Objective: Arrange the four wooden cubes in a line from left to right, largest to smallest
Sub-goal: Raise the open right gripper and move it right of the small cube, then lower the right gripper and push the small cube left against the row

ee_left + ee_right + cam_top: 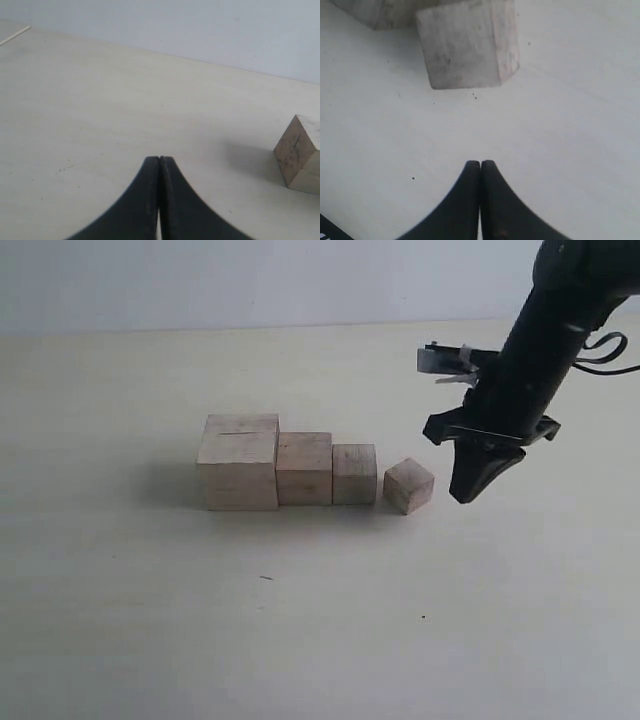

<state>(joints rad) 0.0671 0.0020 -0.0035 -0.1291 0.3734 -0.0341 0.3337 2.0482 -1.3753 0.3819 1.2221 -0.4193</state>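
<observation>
Where four pale wood cubes stand on the matte cream table [120, 620], they form one row stepping down in size. Largest cube [240, 462], leftmost, bears a thin dark slit on top. Second cube [304, 468] and third cube [354, 474] follow, touching. Smallest cube [408, 486] sits just beside the third, turned askew. All show faint grain and square edges. Two black grippers: left gripper [160, 159], curved fingers pressed together, empty; right gripper [480, 162], likewise closed, hangs just right of the smallest cube.
</observation>
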